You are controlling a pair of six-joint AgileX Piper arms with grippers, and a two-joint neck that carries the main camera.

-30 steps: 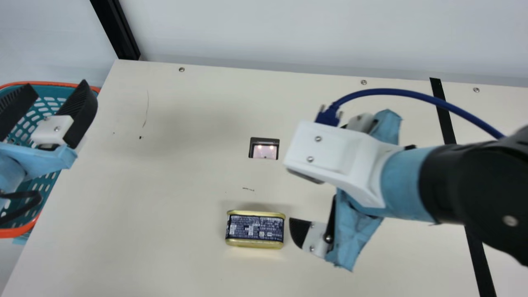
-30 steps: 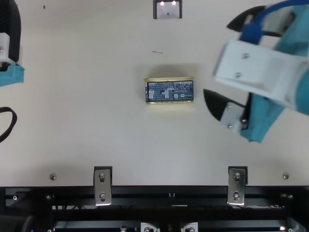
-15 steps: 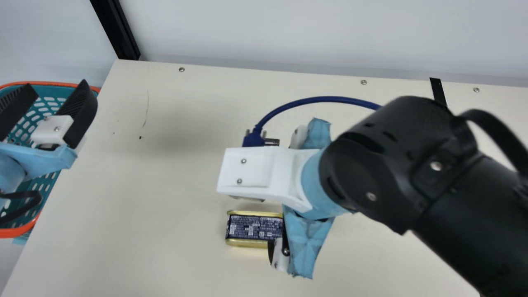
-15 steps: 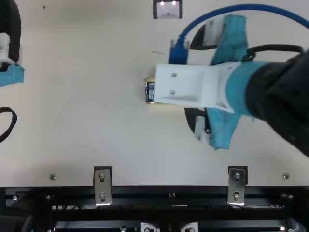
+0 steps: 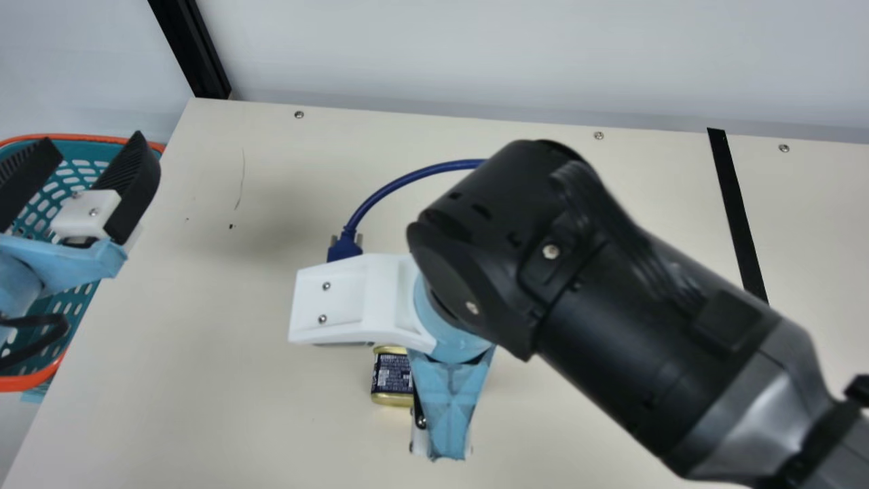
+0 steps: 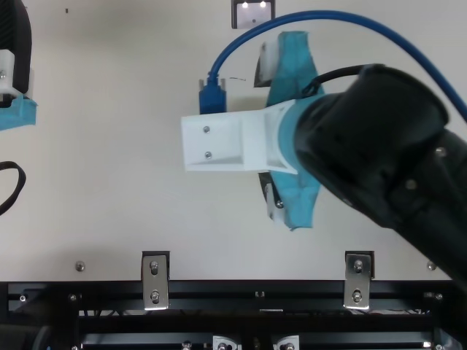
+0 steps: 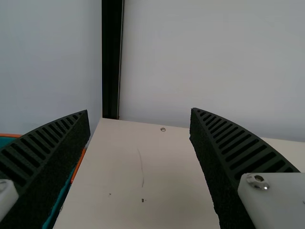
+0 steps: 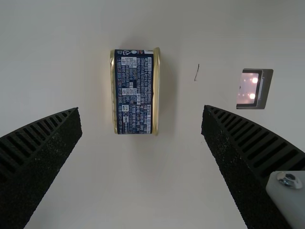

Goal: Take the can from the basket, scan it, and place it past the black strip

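From the can (image 5: 392, 377), the bare table (image 5: 204, 380) runs to its side edge at nine o'clock. My right arm (image 5: 611, 339) blocks some room toward three. My right gripper (image 5: 449, 407) is wide open over the can. The basket (image 5: 41, 380) is near ten, my open left gripper (image 5: 91, 140) by it; the black strip (image 5: 736, 204) is near two.

A black robot arm (image 5: 611, 346) and scanner (image 6: 253, 14) sunk in the table (image 5: 224, 339) suggest a robotics lab.
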